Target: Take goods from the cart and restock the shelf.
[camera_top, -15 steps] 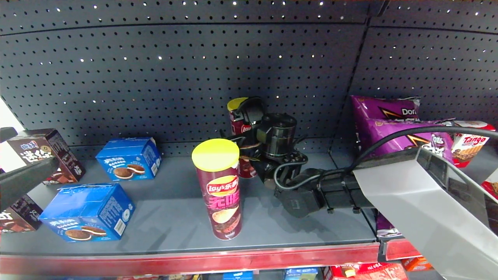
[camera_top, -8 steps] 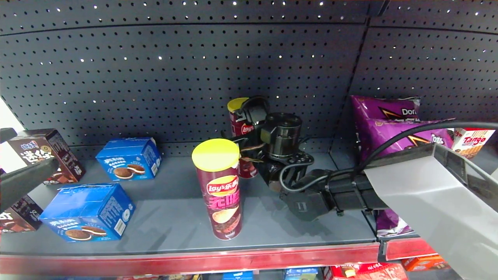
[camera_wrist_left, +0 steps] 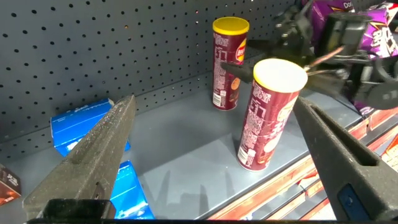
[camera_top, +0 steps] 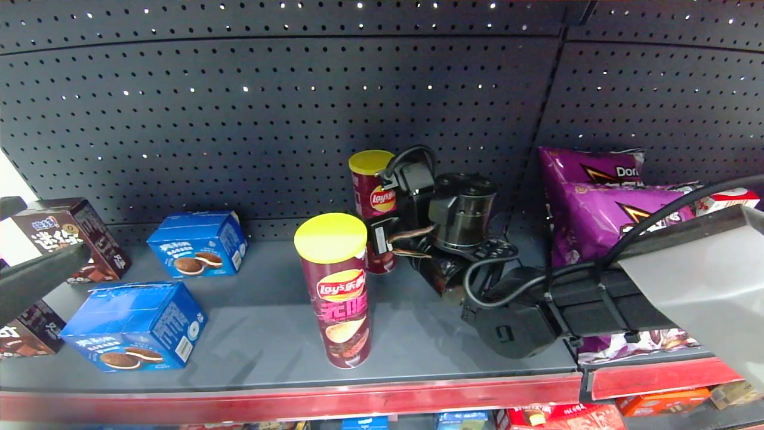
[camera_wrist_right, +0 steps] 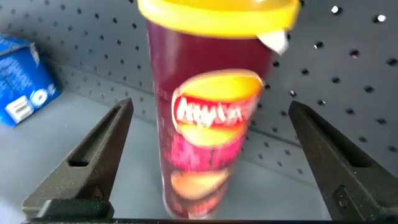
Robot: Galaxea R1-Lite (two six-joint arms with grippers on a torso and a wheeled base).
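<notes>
A moment ago the right claw was wrapped round the back can and hid most of it; now the arm has slid away toward 3 o'clock, and the can's yellow lid and label show. The claw's two fingers are spread wide apart with nothing in them, and the can stands upright on its own at the far side of the shelf, close to the wall with holes, at about 1 o'clock from the front can. I think the back can has been put down and let go, so this bit of filling the shelf looks done and the arm could go for more goods. The left claw hangs well off at 9 o'clock, fingers wide apart too and empty. From the head, the low part of the back can sits behind the front can and the arm's wires, so I cannot tell if a finger touches it there; in the right wrist view the fingers look apart from it. The arm covers the low part of the purple chip bags at 3 o'clock, and a red and white box behind them only peeks out. The brown boxes past the blue cookie boxes at 9 o'clock are cut off by the edge
</notes>
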